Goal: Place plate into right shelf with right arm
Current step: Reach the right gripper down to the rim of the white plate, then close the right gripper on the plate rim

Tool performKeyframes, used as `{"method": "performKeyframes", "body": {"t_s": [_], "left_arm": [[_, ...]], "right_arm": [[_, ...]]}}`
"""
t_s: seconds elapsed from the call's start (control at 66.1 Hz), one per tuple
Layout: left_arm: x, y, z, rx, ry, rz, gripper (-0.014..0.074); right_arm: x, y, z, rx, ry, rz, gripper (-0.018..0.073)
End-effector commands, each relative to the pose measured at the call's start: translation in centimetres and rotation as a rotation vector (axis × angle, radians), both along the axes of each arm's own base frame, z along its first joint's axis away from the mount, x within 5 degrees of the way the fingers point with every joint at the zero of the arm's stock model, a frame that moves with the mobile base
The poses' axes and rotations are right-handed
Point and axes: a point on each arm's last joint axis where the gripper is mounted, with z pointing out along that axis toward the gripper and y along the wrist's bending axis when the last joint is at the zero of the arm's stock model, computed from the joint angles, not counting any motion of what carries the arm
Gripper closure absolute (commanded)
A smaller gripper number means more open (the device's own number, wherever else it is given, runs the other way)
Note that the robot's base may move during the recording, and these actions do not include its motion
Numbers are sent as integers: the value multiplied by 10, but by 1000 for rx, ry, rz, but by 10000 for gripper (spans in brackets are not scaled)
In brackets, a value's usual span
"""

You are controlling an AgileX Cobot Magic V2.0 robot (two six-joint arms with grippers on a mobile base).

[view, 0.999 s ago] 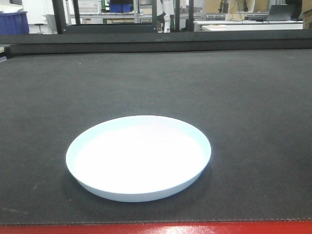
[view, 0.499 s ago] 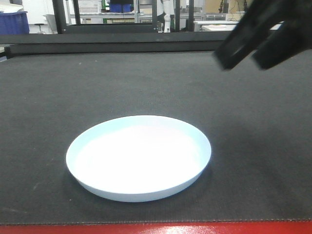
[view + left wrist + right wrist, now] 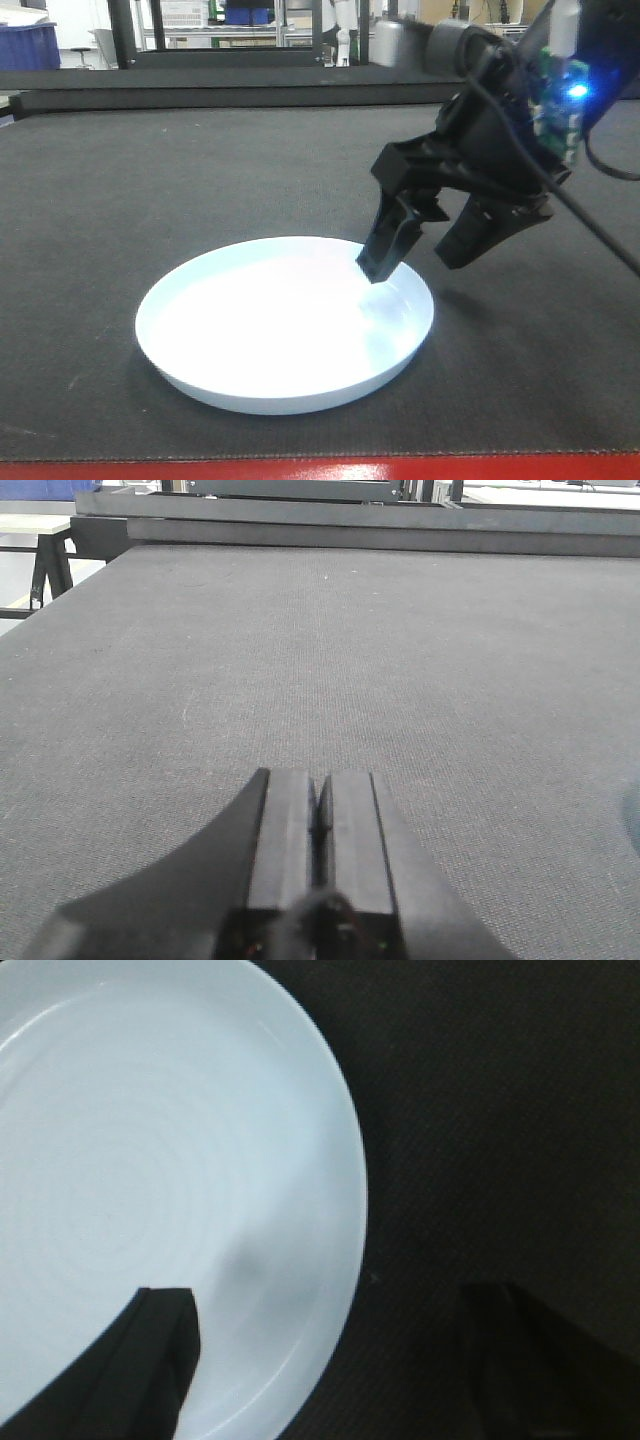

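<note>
The white round plate point(image 3: 285, 322) lies flat on the dark mat near the table's front edge. It also fills the upper left of the right wrist view point(image 3: 150, 1160). My right gripper point(image 3: 412, 262) is open just above the plate's right rim, one finger over the inside of the plate and the other outside over the mat; it holds nothing. In the right wrist view the gripper point(image 3: 335, 1305) straddles the rim. My left gripper point(image 3: 318, 790) is shut and empty, low over bare mat in the left wrist view. No shelf stands on the table.
The dark textured mat point(image 3: 200, 180) covers the table. A red strip point(image 3: 300, 470) runs along its front edge. A raised dark ledge point(image 3: 200, 95) bounds the far side, with racks and benches beyond.
My right arm has come in from the upper right and dropped to the plate's right rim with jaws open. The plate has not moved.
</note>
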Motion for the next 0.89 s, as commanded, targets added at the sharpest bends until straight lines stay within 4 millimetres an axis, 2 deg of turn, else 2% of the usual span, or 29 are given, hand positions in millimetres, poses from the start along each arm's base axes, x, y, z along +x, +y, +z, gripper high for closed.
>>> {"method": "performKeyframes", "body": {"t_s": [0.0,0.197,0.409,0.53,0.878], "left_arm": [[0,0,5,-15,-82,2,643],[0,0,5,-15,-82,2,643],[0,0,5,-15,-82,2,643],[0,0,5,-15,-82,2,643],[0,0,5,-15,-82,2,643]], "right_arm": [[9,4,19,46,-77,-21,-63],[9,5,13,38,-52,-14,-49],[4,5,11,33,-2,11,129],[4,5,11,32,3,14,200],[8,6,1,21,17,6,211]]}}
